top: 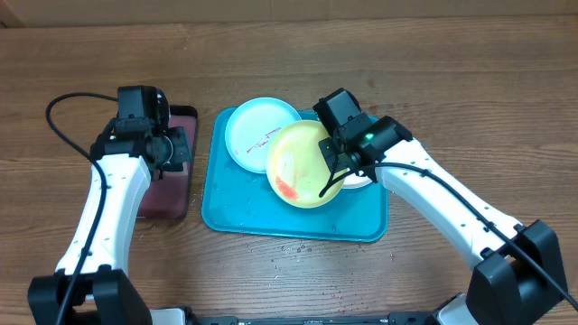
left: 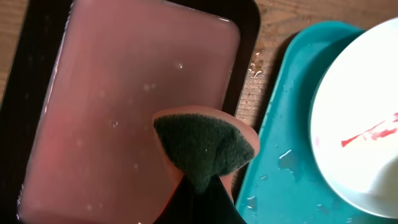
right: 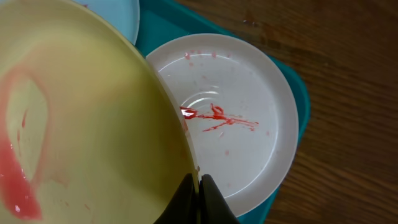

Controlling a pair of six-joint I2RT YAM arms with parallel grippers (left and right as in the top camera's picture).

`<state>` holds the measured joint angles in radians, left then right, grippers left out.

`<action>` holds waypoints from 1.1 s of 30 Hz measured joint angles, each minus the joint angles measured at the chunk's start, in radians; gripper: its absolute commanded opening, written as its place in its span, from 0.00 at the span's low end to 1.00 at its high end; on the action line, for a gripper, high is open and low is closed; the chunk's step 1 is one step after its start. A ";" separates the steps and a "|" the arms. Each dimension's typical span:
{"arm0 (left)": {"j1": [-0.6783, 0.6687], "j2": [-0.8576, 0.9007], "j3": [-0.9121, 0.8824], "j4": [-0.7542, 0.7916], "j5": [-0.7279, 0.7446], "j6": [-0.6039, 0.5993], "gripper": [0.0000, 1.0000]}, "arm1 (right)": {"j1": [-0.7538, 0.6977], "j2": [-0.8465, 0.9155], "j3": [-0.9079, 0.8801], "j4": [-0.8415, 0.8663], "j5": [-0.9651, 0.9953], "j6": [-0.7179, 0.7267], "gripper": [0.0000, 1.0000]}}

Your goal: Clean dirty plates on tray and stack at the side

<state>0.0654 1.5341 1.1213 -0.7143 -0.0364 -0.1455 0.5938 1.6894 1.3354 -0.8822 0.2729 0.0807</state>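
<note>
On my overhead feed, the teal tray (top: 235, 212) sits mid-tabletop (top: 90, 54), slightly nearer the near edge, its long axis running left to right along that edge. I count three plates, all over the tray. The blue plate (top: 253, 126) lies flat at the tray's far-left corner with a thin red streak on its face. The white plate (right: 249, 112) lies flat on the tray's right side with a red squiggle in its middle. The yellow-green plate (top: 302, 167) is tilted between them, its face turned upward, with a red smear toward its near-left side. It overlaps the other two as seen from above.

My right end effector (right: 198, 193) is clamped narrow on that plate's right rim, one finger on each side.

My left end effector (left: 199, 193) pinches one sponge (left: 205, 146), dark green pad facing the wrist camera. It is above the black tray (top: 167, 194), the second of two trays. This tray is just left of the teal one, long axis near to far, with pinkish liquid inside.
</note>
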 measured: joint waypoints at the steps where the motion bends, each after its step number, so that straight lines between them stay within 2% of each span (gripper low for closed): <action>1: 0.000 0.009 0.000 0.004 0.000 0.016 0.04 | 0.012 -0.002 0.001 0.000 0.030 0.000 0.04; 6: 0.000 0.087 0.000 0.031 -0.001 0.091 0.04 | 0.093 -0.013 0.002 0.000 0.183 -0.002 0.04; 14: 0.003 0.230 0.000 0.146 -0.001 0.127 0.04 | 0.254 -0.021 0.002 0.007 0.488 -0.003 0.04; 15: 0.005 0.237 0.000 0.158 -0.001 0.127 0.06 | 0.269 -0.021 0.002 0.008 0.525 -0.003 0.04; 16: 0.009 0.243 0.000 0.164 -0.001 0.128 0.17 | 0.284 -0.021 0.002 0.008 0.558 -0.003 0.04; 17: 0.012 0.247 0.000 0.167 -0.001 0.128 0.41 | 0.296 -0.021 0.002 0.009 0.588 -0.003 0.04; 18: 0.016 0.250 0.000 0.166 -0.001 0.132 0.52 | 0.310 -0.021 0.002 0.011 0.619 -0.003 0.04; 21: 0.027 0.251 0.000 0.156 -0.001 0.135 0.64 | 0.340 -0.021 0.002 0.017 0.679 -0.003 0.04; 33: 0.035 0.261 0.004 0.071 -0.010 0.141 0.65 | 0.358 -0.022 0.002 0.060 0.796 -0.003 0.04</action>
<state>0.1009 1.7954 1.1252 -0.6437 -0.0460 -0.0044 0.9516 1.6676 1.3369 -0.8223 1.0691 0.0772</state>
